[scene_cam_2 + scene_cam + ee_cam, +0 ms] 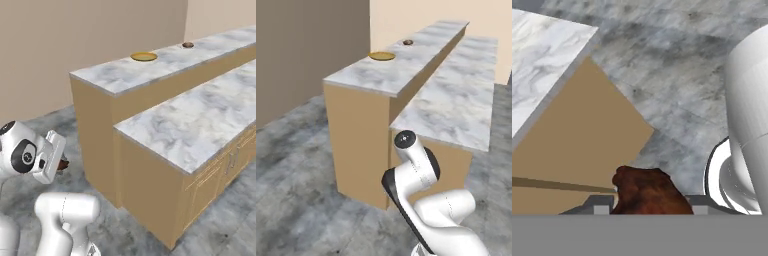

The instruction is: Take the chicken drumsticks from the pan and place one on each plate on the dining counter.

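My gripper (647,206) is shut on a glossy brown chicken drumstick (649,192), which sits between the two fingertips (597,205). In the right base view the gripper (63,164) hangs low at the left, above the floor and short of the dining counter's tan end (95,135), with the drumstick (63,163) at its tip. On the dining counter's marble top (381,75) lies the mustard-yellow plate (381,56) (143,56), bare. Farther along is a small brown lump (408,42) (188,45), apparently another drumstick; the plate under it is hard to make out. The pan is out of view.
A lower marble-topped island (456,105) (195,125) with tan cabinet doors runs alongside the dining counter on the right. Grey stone floor (291,165) stretches to the left of the counter, up to a brown wall (306,45).
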You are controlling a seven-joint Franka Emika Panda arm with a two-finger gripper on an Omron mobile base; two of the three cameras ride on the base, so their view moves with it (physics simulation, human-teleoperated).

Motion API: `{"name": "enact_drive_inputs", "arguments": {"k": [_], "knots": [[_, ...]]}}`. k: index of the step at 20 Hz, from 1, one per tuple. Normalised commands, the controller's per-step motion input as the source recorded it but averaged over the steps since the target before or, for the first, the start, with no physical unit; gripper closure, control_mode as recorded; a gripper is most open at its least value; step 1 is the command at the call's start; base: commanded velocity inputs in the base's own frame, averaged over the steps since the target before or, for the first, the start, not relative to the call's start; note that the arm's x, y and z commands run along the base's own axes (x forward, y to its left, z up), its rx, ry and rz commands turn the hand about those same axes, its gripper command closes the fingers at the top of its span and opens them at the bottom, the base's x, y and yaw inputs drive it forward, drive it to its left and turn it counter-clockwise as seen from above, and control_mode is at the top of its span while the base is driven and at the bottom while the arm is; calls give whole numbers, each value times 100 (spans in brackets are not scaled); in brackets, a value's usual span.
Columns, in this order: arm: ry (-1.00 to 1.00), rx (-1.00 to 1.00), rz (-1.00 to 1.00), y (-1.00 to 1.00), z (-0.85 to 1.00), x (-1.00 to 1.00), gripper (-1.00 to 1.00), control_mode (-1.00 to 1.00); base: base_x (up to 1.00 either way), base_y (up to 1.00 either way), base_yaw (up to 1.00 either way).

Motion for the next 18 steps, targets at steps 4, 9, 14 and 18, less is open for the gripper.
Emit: {"name": "enact_drive_inputs", "arguments": {"k": [4, 9, 14, 18], "knots": [[0, 0, 0, 0, 0, 0, 100, 100, 85, 100, -34], [0, 0, 0, 0, 0, 0, 100, 100, 74, 100, -32], [0, 0, 0, 0, 0, 0, 100, 100, 68, 100, -31], [0, 0, 0, 0, 0, 0, 100, 100, 59, 100, -30]]}}
